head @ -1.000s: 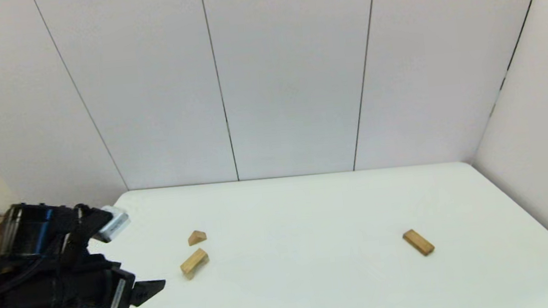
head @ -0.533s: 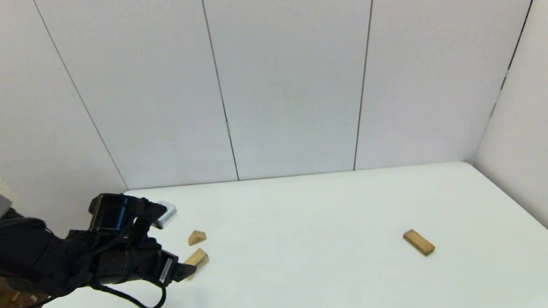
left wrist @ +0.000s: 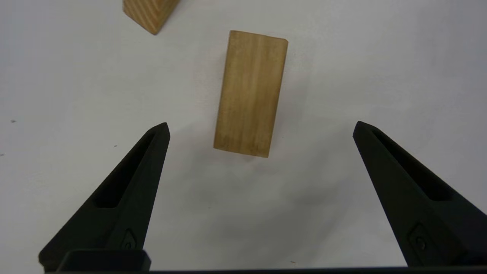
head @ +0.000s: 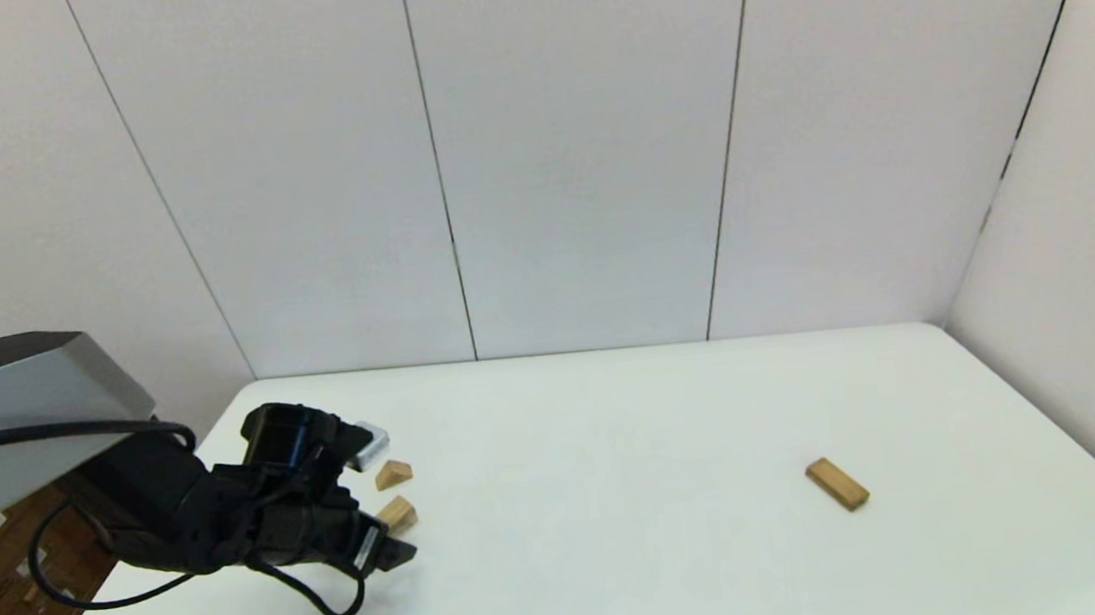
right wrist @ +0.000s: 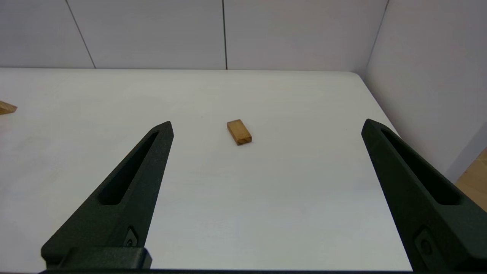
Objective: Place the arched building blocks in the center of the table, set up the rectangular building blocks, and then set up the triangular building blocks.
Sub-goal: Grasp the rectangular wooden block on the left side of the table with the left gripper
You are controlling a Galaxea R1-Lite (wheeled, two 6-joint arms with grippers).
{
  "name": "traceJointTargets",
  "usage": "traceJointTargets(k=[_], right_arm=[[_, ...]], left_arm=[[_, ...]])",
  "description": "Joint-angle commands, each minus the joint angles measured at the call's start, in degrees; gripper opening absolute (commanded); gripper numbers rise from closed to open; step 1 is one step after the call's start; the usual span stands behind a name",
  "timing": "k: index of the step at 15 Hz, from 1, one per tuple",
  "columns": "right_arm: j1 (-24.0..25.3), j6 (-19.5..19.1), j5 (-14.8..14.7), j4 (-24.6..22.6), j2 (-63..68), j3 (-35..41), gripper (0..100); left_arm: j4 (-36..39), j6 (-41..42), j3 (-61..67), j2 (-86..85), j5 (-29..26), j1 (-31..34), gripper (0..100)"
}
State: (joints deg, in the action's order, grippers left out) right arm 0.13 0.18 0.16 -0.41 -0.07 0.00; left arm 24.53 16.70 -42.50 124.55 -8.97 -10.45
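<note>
**Left gripper over the arch block, fingers spread wide**

So our left gripper (left wrist: pixel 260 127) is out over the left part of the table (head: pixel 634 580), hovering right by the arched block (left wrist: pixel 250 93). Fingers are wide apart and nothing's in them; from the wrist camera the block sits between the two tips but a bit beyond them, not touching. The triangular wedge (head: pixel 393 474) is just beside the arch, on its far side. The rectangular slab (head: pixel 836 484) lies flat well off to the right, on its own. Our right gripper (right wrist: pixel 266 127) is parked back near us, also wide open and empty, looking toward that slab.
</note>
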Motion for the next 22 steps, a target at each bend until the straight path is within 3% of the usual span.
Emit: traceJointTargets(k=[1, 22], right_arm=[[-0.05, -0.01, 0.02, -0.02, -0.01, 0.0, 100], [0.04, -0.01, 0.02, -0.02, -0.01, 0.0, 100]], left_arm=[[0.17, 0.17, -0.66, 1.04, 0.01, -0.1, 100], [0.26, 0.0, -3.91, 4.21, 1.41, -0.45, 100]])
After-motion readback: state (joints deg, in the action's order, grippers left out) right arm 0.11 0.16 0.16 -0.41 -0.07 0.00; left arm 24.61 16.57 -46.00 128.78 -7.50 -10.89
